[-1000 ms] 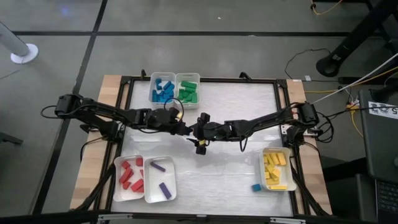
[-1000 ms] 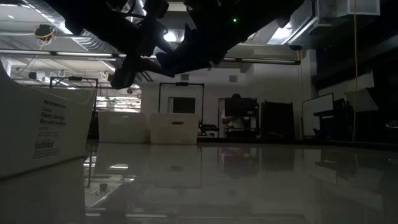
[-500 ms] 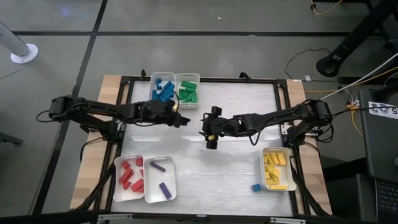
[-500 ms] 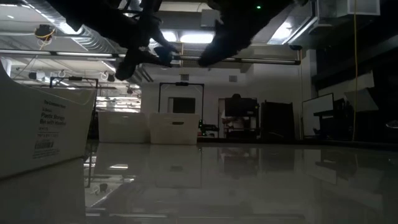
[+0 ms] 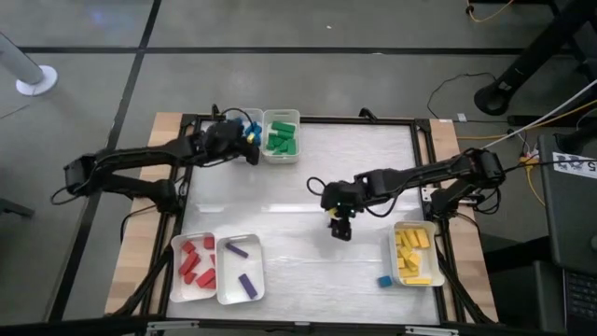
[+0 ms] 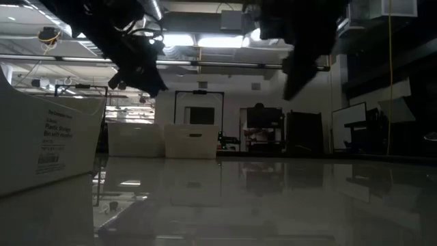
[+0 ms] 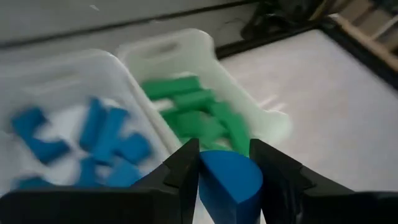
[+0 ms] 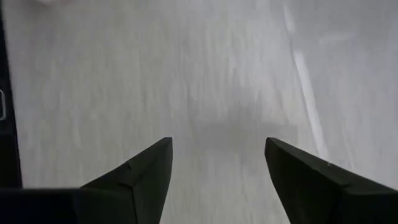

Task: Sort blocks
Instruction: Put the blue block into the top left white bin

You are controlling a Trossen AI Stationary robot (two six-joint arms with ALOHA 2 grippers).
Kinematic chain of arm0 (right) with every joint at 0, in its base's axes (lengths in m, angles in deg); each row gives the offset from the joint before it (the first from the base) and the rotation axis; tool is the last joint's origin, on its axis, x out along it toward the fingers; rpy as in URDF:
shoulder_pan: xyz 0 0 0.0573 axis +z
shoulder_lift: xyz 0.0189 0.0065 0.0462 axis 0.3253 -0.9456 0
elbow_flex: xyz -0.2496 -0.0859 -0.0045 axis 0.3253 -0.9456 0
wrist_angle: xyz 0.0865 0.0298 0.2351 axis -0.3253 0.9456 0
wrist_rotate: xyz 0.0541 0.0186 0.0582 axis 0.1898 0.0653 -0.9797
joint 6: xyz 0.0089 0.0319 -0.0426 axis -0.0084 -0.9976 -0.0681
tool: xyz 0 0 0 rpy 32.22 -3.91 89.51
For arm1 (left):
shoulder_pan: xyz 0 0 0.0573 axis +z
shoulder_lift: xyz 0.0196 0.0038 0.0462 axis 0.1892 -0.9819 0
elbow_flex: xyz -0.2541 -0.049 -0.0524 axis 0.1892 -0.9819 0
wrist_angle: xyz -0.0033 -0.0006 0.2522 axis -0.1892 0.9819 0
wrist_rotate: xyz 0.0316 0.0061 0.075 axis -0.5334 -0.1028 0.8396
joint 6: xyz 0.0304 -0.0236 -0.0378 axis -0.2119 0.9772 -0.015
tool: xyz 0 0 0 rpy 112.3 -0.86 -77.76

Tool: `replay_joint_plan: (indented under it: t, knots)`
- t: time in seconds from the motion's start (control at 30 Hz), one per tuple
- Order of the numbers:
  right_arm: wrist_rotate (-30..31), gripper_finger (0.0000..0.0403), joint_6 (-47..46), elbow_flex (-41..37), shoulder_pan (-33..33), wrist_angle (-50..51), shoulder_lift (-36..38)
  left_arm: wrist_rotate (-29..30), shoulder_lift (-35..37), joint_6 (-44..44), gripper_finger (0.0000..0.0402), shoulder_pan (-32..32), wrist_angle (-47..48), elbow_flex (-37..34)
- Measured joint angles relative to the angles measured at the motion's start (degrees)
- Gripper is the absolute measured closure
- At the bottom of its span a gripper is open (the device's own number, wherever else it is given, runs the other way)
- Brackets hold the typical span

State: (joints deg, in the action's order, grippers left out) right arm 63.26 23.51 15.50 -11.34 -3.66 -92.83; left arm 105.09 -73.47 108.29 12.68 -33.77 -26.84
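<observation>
1. Blocks, high view: the left gripper (image 5: 250, 142) now hangs at the blue-block tray (image 5: 242, 133) on the far edge of the counter (image 5: 354, 168), having swung there from mid-counter over the last second. The right gripper (image 5: 340, 230) has pulled back from that same meeting point toward the near right. Judged, a hand-over is complete and a drop into the blue tray is next. One stray blue block (image 5: 383, 280) lies on the counter just beside the yellow-block tray (image 5: 413, 254). The green-block tray (image 5: 282, 133) touches the blue one; red-block tray (image 5: 192, 264) and purple-block tray (image 5: 242, 270) sit near left.

2. Low view: both arms show only as dark shapes overhead; nothing on the counter surface obstructs.

3. Left wrist view: jaws clamped on a blue half-round block (image 7: 227, 182), poised over the wall between the blue and green trays. Risk, as a judgement: a release here could land it in the green tray.

4. Right wrist view: jaws wide apart and empty over bare counter; the stray block is not in sight.
</observation>
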Motion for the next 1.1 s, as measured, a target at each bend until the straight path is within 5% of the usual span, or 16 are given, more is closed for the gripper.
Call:
replay_joint_plan:
  t: [0.5,0.83,1.1]
  knots:
    - [7.3,0.0149,-15.0,0.0,17.4,8.7,0.0,0.8,-0.3,-20.2,0.0260,8.8,1.2,0.0]
    - [13.1,0.0149,-22.4,0.0,31.2,8.9,0.0,0.7,-0.3,-19.8,0.0198,11.0,1.2,0.0]
    - [16.5,0.0149,-22.5,0.0,39.7,8.8,-3.1,0.7,-0.3,-18.5,0.0189,10.9,1.2,0.0]
